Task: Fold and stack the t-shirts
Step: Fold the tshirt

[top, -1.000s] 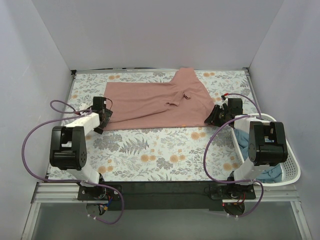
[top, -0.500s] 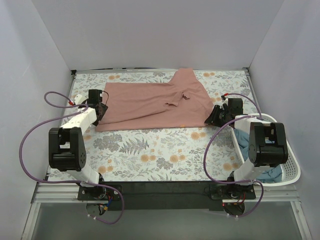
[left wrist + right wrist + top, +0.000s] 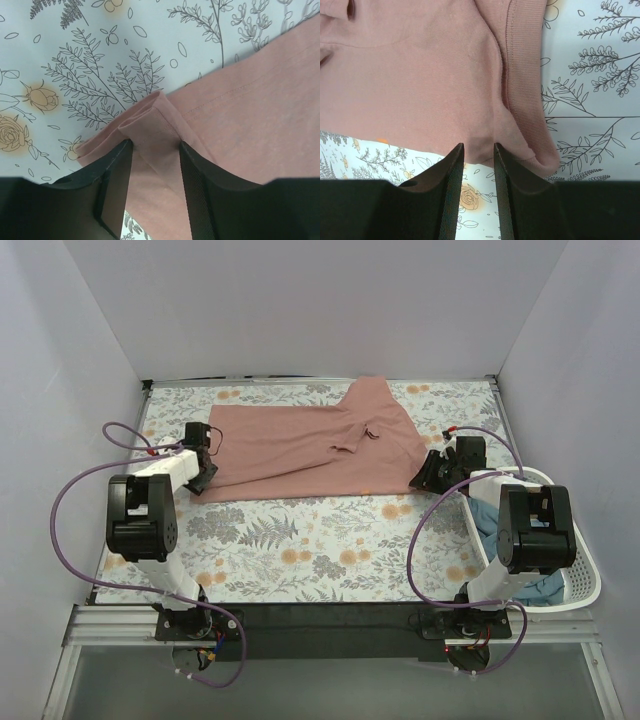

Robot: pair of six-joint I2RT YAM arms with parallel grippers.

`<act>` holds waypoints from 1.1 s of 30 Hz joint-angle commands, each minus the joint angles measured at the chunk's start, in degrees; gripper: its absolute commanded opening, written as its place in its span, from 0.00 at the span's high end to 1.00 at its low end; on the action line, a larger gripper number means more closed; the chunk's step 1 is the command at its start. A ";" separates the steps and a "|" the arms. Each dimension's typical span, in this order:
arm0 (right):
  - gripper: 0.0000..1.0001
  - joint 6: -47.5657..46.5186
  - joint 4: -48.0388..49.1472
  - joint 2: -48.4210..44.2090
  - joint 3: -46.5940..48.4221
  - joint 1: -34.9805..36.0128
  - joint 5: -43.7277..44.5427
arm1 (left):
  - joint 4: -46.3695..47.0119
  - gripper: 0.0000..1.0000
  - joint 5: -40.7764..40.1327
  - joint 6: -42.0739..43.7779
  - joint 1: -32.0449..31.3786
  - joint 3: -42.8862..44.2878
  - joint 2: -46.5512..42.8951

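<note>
Left gripper [image 3: 152, 145] has its jaws drawn narrow on a raised fold of the dusty-pink t-shirt [image 3: 300, 445], with fabric touching both fingers; only its wrist view shows this. Right gripper [image 3: 478, 146] has its 2 fingers narrowly apart at the shirt's hem, and I cannot tell whether they pinch it. From above, the pink shirt lies spread on the floral cloth [image 3: 330, 550], beyond and left of the white basket [image 3: 590, 585], with 1 corner near the basket's far end. The teal t-shirt [image 3: 487, 520] sits bunched inside the basket, seen from above alone.
</note>
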 commanded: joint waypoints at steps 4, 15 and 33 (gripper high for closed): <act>0.63 -0.99 0.17 -0.53 -0.01 0.08 -0.01 | -1.41 0.71 -1.29 -0.07 0.10 2.17 0.76; 0.63 -1.07 0.17 -0.18 0.08 0.08 -0.54 | -3.52 0.92 -2.96 3.00 0.10 6.91 2.25; 0.63 -2.22 -0.09 0.53 0.43 0.08 -1.24 | -7.02 0.90 -3.31 5.12 0.10 21.24 13.15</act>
